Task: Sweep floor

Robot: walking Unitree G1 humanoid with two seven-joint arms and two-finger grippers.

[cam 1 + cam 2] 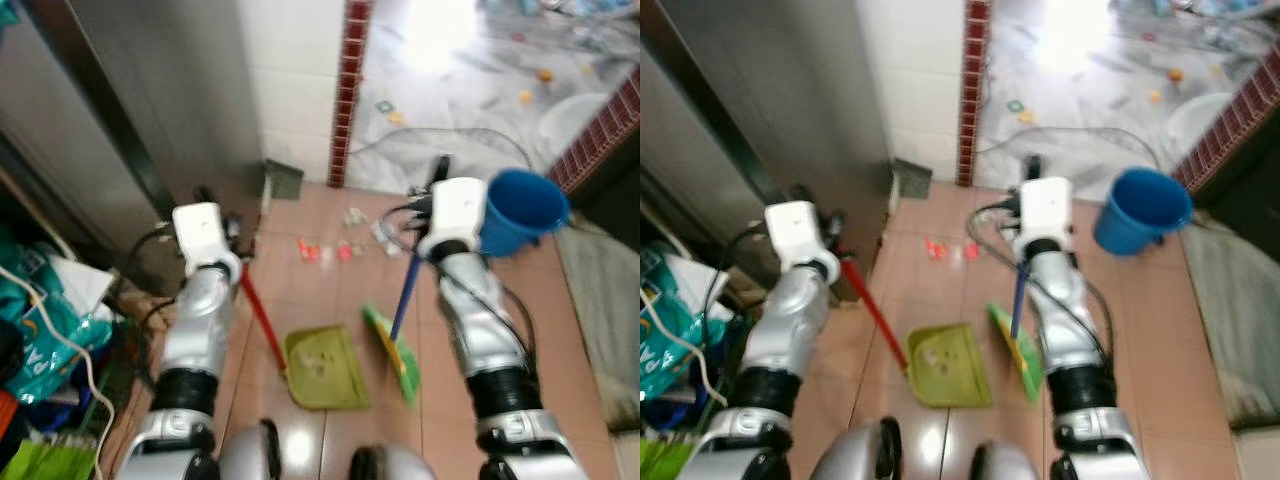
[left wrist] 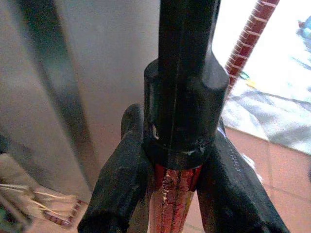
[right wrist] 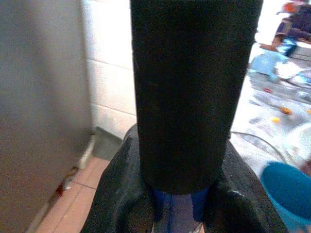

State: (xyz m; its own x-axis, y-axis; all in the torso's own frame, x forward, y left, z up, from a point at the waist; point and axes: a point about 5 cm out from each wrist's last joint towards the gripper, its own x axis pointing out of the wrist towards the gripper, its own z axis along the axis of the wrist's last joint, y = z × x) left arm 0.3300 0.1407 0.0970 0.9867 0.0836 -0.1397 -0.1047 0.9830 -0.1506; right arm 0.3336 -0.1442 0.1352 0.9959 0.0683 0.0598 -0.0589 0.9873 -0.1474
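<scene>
A green dustpan (image 1: 325,368) lies on the tiled floor in front of me, its red handle (image 1: 262,318) rising to my left gripper (image 1: 232,236), which is shut on it. The left wrist view has both black fingers (image 2: 119,194) clamped around the red shaft under its black end cap. To the right, a green broom head (image 1: 395,355) rests on the floor beside the pan; its blue handle (image 1: 404,295) runs up to my right gripper (image 1: 434,190), shut on it. Small red and pale bits of litter (image 1: 330,248) lie on the tiles beyond the pan.
A blue bucket (image 1: 520,210) stands at the right by a brick-edged step. A steel cabinet (image 1: 120,110) and white tiled wall rise at the left. Bags and cables (image 1: 50,320) crowd the lower left. A grey mat (image 1: 600,300) lies at the right; more litter dots the bright floor beyond.
</scene>
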